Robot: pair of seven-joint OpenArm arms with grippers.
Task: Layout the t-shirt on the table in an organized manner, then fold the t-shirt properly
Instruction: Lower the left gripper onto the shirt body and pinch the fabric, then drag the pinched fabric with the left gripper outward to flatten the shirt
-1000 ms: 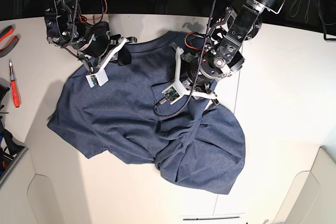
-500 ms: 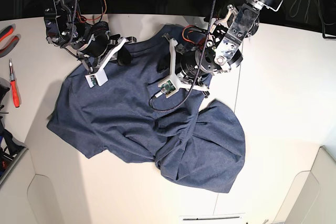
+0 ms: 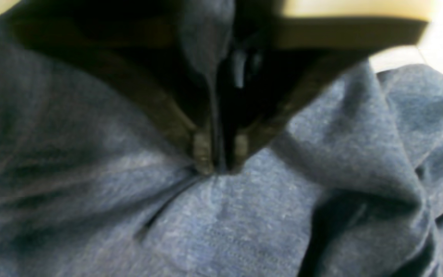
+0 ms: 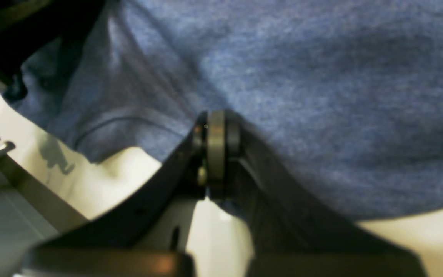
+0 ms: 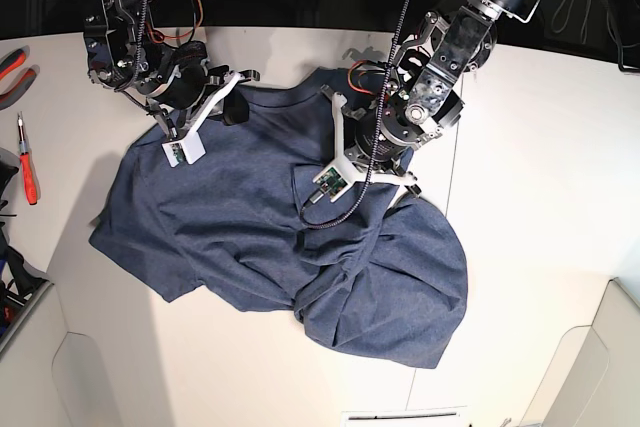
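Now both hands clamped on t-shirt: left hand mid-fabric, right hand at edge.

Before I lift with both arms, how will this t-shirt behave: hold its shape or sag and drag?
The t-shirt will probably sag: it already lies in soft folds, so it looks floppy. Where the left tool pinches it, the cloth puckers into a ridge, so it should stretch toward the grip. The bunched lower part will likely drag across the table rather than lift cleanly.

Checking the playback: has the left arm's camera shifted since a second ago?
Yes. The left arm's camera sits slightly closer to the table's seam.
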